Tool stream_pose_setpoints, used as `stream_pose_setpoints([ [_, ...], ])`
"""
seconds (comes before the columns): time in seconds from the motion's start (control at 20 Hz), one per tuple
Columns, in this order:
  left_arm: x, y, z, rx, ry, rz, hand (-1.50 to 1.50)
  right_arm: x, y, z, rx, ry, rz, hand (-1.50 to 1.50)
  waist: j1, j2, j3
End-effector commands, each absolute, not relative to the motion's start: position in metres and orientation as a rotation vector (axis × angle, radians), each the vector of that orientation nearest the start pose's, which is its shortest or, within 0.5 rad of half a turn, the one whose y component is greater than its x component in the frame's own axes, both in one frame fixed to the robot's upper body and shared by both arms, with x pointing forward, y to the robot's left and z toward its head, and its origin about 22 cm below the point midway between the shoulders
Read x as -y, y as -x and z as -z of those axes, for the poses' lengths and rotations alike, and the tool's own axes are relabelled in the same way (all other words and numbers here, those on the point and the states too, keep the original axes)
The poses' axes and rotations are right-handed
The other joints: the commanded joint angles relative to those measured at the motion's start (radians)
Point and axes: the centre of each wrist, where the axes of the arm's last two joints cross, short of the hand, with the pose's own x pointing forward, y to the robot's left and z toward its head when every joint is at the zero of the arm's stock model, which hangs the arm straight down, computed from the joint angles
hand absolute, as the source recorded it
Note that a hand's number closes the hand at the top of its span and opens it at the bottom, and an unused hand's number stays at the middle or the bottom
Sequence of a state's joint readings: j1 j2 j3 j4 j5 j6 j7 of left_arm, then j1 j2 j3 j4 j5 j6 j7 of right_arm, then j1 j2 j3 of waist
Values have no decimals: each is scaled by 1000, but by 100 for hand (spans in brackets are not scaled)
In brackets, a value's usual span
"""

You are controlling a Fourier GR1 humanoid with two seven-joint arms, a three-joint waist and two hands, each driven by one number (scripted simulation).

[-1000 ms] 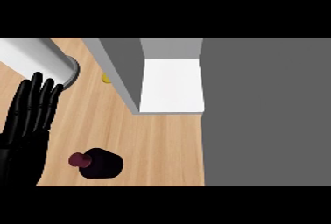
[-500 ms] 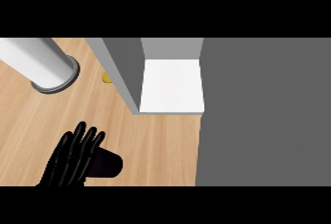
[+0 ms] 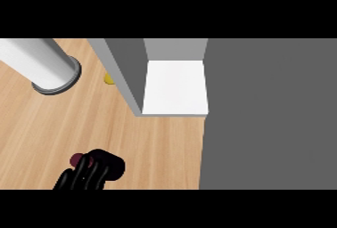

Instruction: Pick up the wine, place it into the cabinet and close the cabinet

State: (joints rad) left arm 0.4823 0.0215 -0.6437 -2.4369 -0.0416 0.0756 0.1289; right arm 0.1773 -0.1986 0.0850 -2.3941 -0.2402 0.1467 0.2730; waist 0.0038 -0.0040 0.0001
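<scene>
Inside, cabinet (image 3: 174, 87) without wine (image 3: 108, 162).

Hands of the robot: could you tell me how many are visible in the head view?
1: a black hand at the lower left edge, its fingers curled over the dark wine bottle. The other hand is out of view.

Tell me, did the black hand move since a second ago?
Yes. The hand dropped from the left edge toward the view's lower edge, onto the wine bottle.

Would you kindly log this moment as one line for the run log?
stage: grasping | left hand: curled on wine bottle, counter | cabinet: open, shelf bare | right hand: out of view
</scene>
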Motion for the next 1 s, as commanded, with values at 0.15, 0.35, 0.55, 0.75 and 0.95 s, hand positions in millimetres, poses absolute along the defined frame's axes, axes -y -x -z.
stream_pose_setpoints([
  [0.15, -143, -77, -158, 1856, 462, -24, -150, 235, -130, -193, 1926, -268, -292, -150, -1, 0, 0],
  [0.35, -145, -68, -162, 1844, 476, -65, -150, 228, -121, -187, 1930, -249, -258, -150, -4, -3, 0],
  [0.55, -156, -65, -173, 1854, 421, -62, -150, 227, -121, -193, 1921, -264, -271, -150, -3, -3, 0],
  [0.75, -164, -63, -169, 1848, 384, -78, -150, 228, -126, -198, 1926, -236, -252, -150, 1, -3, -1],
  [0.95, -173, -67, -181, 1851, 366, -98, -150, 230, -133, -202, 1918, -236, -282, -150, -5, 0, 0],
])
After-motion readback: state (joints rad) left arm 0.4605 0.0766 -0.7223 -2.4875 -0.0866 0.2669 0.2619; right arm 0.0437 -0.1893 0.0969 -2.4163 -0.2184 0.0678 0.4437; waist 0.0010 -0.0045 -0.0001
